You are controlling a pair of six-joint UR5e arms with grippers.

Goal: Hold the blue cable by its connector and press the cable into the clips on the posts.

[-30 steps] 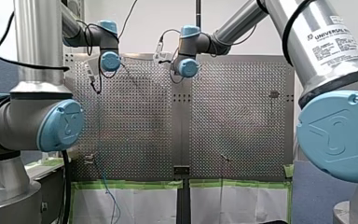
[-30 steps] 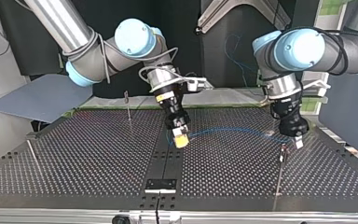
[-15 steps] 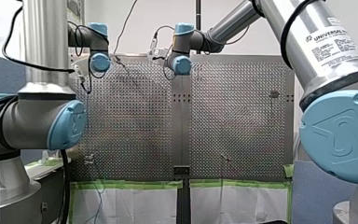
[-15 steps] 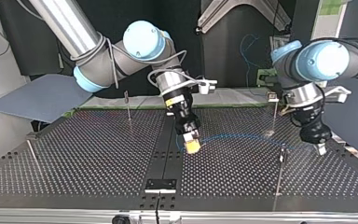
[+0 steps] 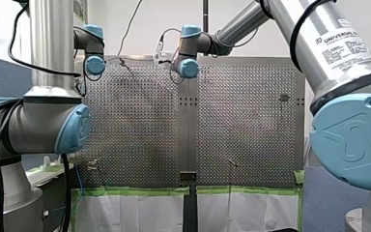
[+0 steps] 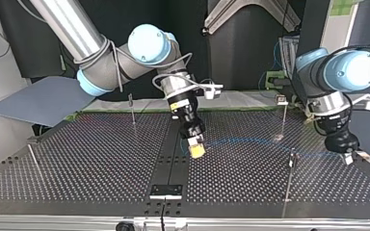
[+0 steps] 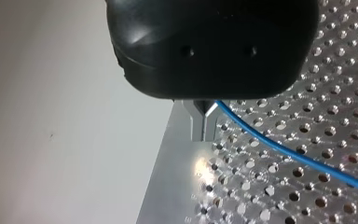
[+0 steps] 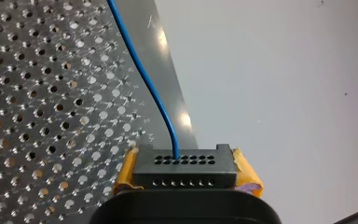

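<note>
In the top view, my right gripper (image 6: pixel 197 150) clamps the black connector (image 8: pixel 185 165) between yellow pads, anchoring the blue cable (image 6: pixel 250 141). The cable runs toward three o'clock past the posts (image 6: pixel 290 166) to my left gripper (image 6: pixel 348 156), which pinches it with the span slightly slack. The table's edge (image 6: pixel 366 158) sits close at four o'clock, and the open room lies toward nine.
</note>
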